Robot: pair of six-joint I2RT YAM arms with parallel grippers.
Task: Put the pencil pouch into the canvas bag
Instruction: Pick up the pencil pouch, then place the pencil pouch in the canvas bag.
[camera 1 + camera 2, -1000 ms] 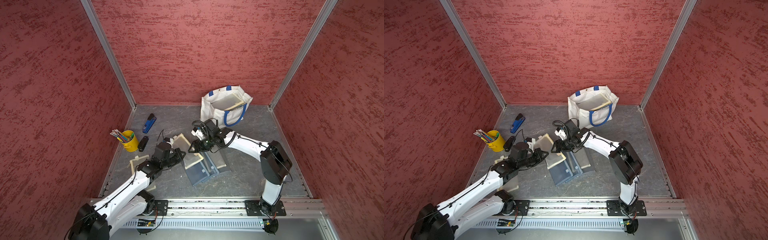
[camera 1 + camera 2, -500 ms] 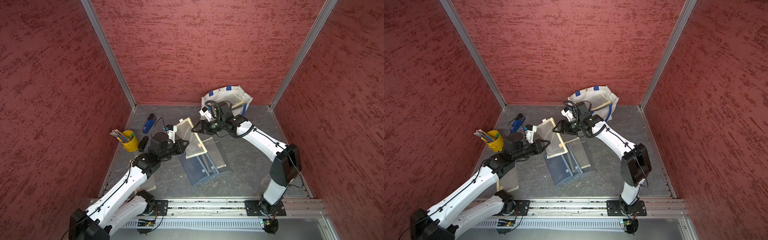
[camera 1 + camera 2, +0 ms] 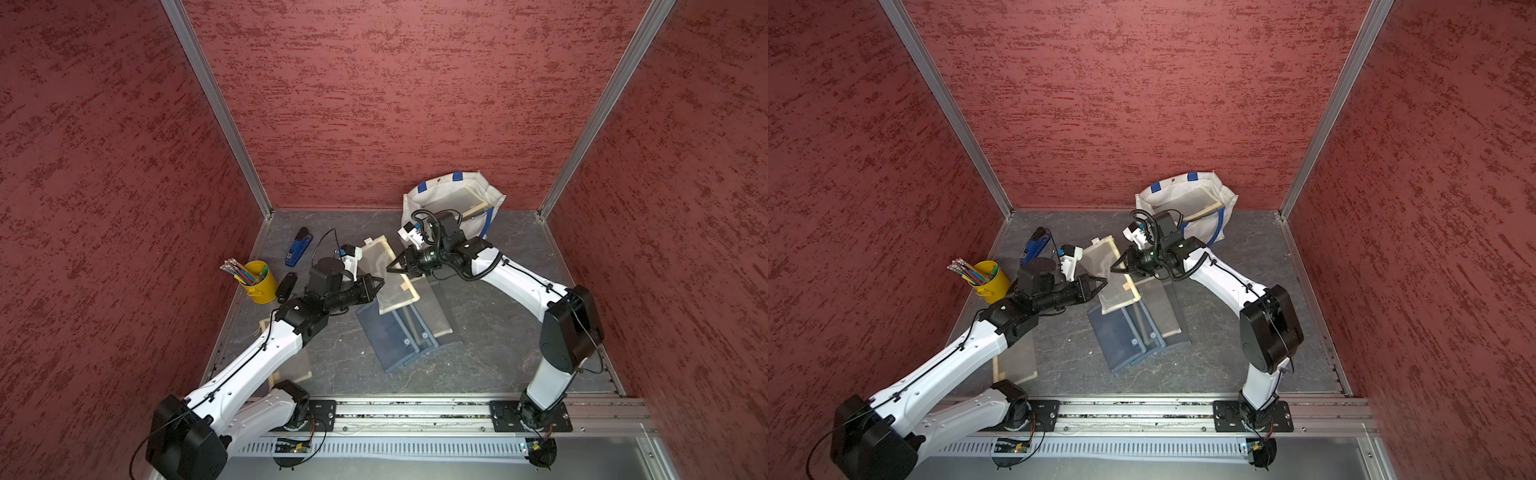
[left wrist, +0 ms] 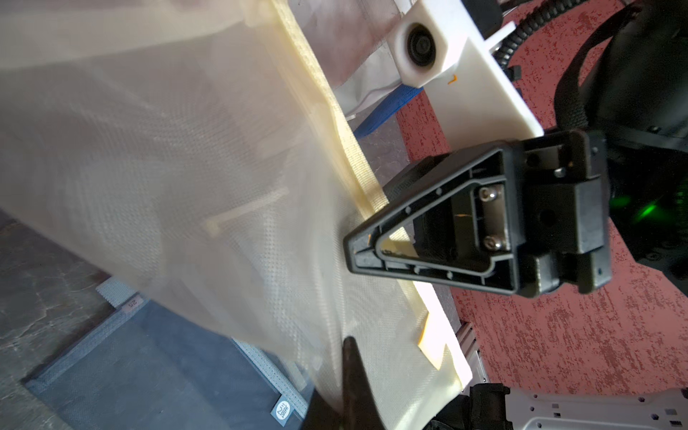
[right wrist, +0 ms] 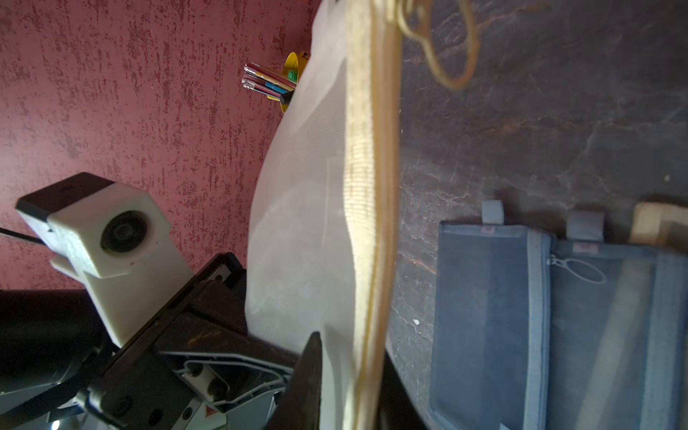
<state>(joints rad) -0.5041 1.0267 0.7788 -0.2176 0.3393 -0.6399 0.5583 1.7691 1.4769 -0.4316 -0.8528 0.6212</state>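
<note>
Red textured walls (image 3: 374, 104) close in a grey marbled bench (image 3: 478, 332). Above its middle, a cream mesh pencil pouch (image 3: 395, 295) (image 3: 1117, 293) hangs clear of the surface, tilted, stretched between the two arms. The left end effector (image 3: 380, 283) (image 3: 1104, 283) is clamped tight on the pouch's mesh side. The right end effector (image 3: 390, 268) (image 3: 1113, 268) meets the opposite, zip-trimmed edge; in the right wrist view that edge runs between its fingers (image 5: 309, 372), which are still closing on it.

The canvas bag (image 3: 492, 195) (image 3: 1227, 195) stands upright in the far right corner, mouth open, blue handles showing, well apart from the held pouch. Another mesh pouch with a cream border (image 3: 453, 201) already leans inside it.

Under the held pouch lie two overlapping blue mesh pouches (image 3: 386, 336) and, partly beneath them, a further cream-edged pouch (image 3: 436, 311). One more cream-edged pouch (image 3: 291, 365) lies flat beneath the left arm.

Along the left wall stand a yellow bucket of pencils (image 3: 262, 286), a small black object (image 3: 286, 286) just beside it, and a blue stapler (image 3: 298, 249) farther back.
</note>
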